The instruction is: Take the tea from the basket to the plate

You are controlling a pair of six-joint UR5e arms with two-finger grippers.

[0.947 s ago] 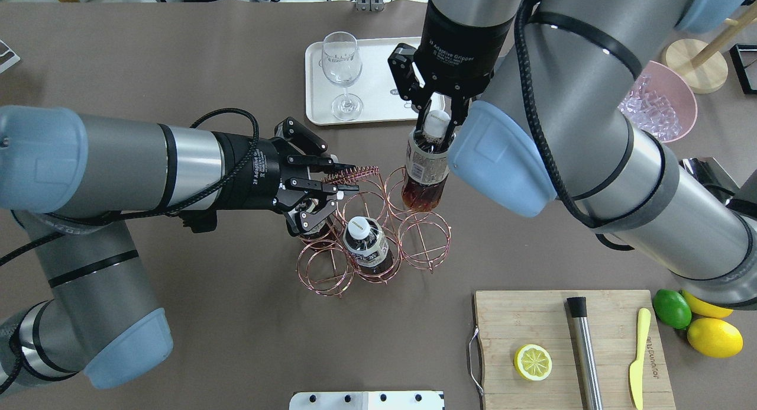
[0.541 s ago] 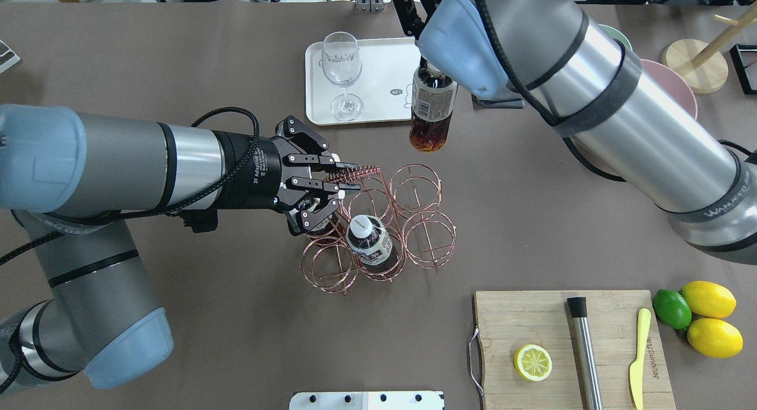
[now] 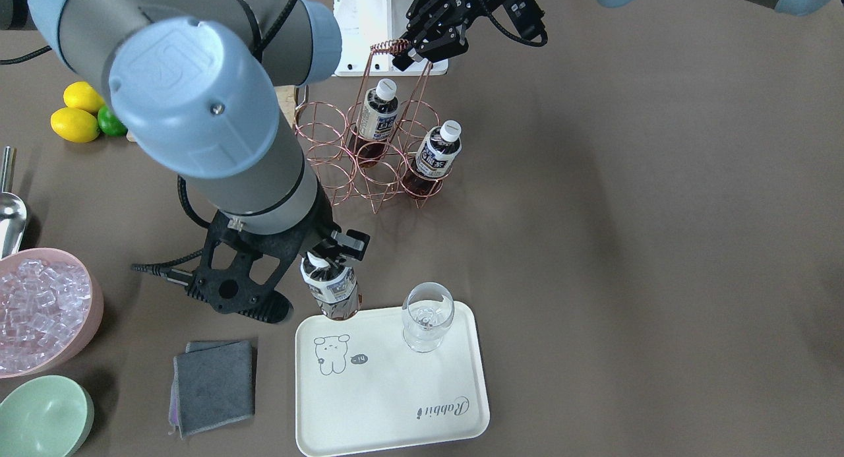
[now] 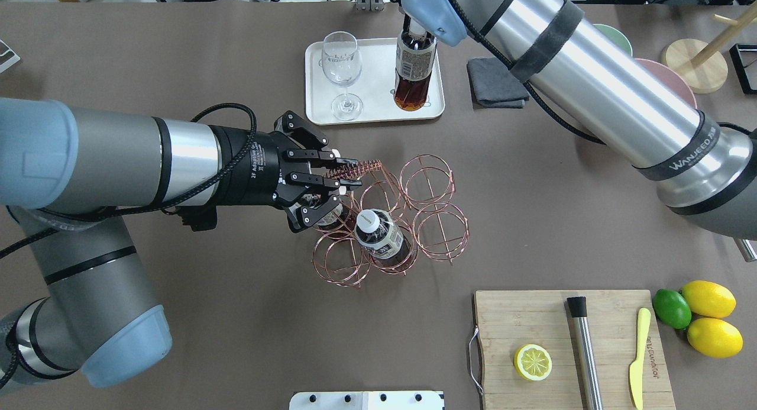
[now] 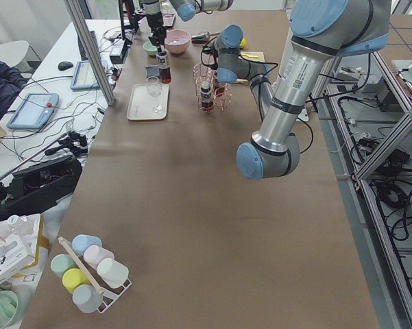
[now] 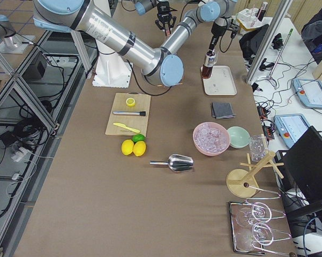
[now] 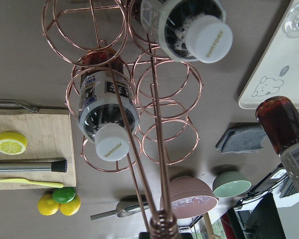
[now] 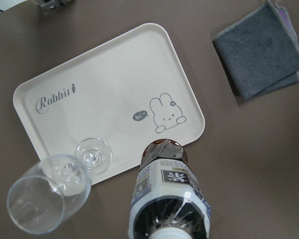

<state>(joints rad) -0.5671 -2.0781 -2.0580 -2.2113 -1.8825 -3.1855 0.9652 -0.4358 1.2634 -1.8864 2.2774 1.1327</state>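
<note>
Now right fingers (image 3: 351,241) grip the tea (image 3: 333,292) over the plate (image 3: 395,391) at its upper-left rim; left fingers (image 4: 322,157) pinch the basket handle (image 4: 361,168).

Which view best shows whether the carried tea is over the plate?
Right wrist: looks down along the tea, base at the plate's edge. Front-facing shows it beside a corner; overhead, arm covers its cap; side views, tiny.

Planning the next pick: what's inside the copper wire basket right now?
Two tea bottles stand in two of the basket's six rings; the other four are empty. From overhead the left gripper, closed on the handle, covers one bottle's cap; the front-facing view shows it clearly.
</note>
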